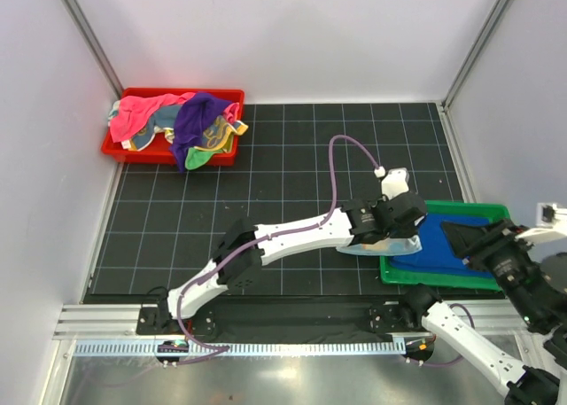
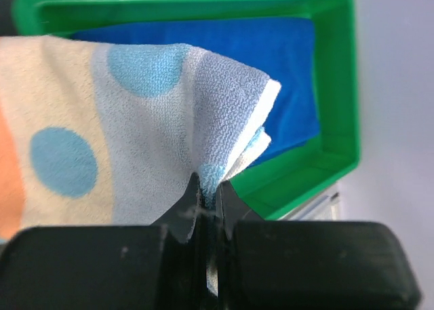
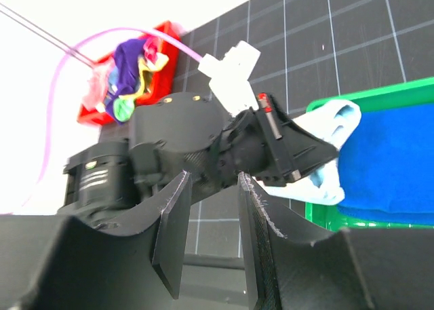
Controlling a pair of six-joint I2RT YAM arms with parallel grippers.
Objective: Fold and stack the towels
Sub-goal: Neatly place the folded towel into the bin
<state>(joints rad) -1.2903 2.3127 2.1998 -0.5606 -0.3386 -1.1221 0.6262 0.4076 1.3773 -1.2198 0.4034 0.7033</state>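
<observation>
Top view: a red tray [image 1: 142, 157] of heaped towels [image 1: 182, 121] sits far left, and a green tray [image 1: 434, 279] at the right holds a blue towel [image 1: 443, 245].

Left wrist: the left gripper [image 2: 209, 191] is clamped on the polka-dot towel [image 2: 135, 140] (pale, crumpled) at the green tray's edge.

Right wrist: the right gripper [image 3: 210, 215] has its fingers apart and empty, with the left arm [image 3: 176, 140] blocking its view.

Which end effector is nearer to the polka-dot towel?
Left. The left end effector is shut on the polka-dot towel; the right end effector hovers apart to its right, over the green tray, holding nothing.
</observation>
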